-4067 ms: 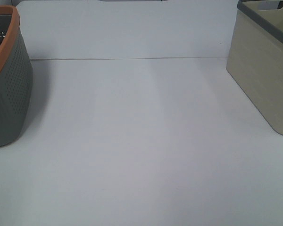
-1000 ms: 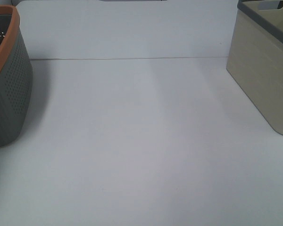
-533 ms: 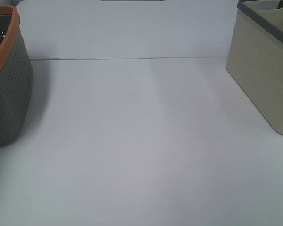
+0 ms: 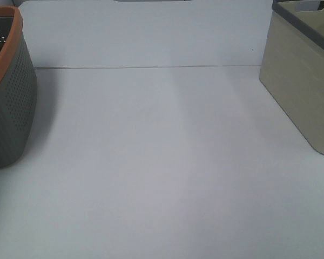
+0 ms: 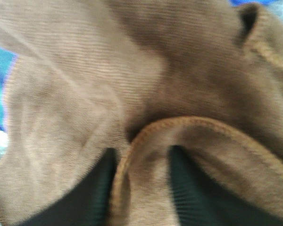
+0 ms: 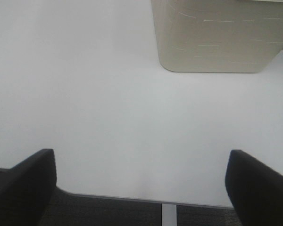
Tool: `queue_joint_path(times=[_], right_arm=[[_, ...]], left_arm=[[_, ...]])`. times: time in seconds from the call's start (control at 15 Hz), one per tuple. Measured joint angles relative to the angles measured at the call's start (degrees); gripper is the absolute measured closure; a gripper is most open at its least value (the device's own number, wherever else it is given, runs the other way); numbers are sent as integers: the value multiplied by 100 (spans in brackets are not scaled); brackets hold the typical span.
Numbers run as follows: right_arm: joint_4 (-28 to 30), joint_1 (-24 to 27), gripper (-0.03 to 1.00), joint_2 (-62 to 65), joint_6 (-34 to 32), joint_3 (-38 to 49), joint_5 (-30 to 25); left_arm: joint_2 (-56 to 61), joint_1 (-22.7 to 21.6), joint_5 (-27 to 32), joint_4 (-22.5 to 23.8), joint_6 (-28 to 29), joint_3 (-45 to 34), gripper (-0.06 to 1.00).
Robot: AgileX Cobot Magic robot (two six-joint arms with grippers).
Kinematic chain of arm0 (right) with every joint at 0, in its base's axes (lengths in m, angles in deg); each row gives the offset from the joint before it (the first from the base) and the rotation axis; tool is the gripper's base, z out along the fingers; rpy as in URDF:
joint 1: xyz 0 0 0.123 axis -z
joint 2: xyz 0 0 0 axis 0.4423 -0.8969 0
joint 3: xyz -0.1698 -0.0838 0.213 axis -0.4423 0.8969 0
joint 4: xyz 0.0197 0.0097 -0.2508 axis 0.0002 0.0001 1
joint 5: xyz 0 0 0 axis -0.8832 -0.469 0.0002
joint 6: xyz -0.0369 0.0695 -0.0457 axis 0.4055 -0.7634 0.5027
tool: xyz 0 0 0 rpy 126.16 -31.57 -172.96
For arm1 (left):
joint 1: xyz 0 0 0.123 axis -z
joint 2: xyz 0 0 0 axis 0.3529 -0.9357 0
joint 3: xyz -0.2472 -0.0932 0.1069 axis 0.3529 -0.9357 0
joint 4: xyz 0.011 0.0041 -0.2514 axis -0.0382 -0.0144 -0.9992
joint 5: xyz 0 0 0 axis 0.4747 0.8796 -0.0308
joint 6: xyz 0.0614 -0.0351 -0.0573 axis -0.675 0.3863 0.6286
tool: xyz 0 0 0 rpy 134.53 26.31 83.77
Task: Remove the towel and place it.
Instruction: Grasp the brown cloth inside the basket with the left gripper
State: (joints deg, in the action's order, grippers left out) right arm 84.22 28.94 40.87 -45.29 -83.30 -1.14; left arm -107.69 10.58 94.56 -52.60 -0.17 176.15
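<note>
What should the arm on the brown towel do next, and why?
Probably close the left jaws firmly on the towel. A hemmed fold of it sits between them, though the blurred view does not show whether it is pinched. The high view shows no towel on the white table yet.

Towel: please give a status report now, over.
Left gripper shut on towel fold. Right gripper open, empty, beige basket ahead. Nothing blocking seen.
</note>
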Motion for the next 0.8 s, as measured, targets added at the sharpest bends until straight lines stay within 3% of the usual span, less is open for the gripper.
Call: queue_joint_path(times=[0.33, 0.47, 0.53, 0.8], right_arm=[[0, 0, 11, 0, 0, 0, 0], [0, 0, 11, 0, 0, 0, 0], [0, 0, 11, 0, 0, 0, 0], [0, 0, 11, 0, 0, 0, 0]], left_arm=[[0, 0, -166, -40, 0, 0, 71], [0, 0, -212, -34, 0, 0, 90], [17, 0, -212, -17, 0, 0, 94], [739, 0, 212, 97, 0, 0, 94]])
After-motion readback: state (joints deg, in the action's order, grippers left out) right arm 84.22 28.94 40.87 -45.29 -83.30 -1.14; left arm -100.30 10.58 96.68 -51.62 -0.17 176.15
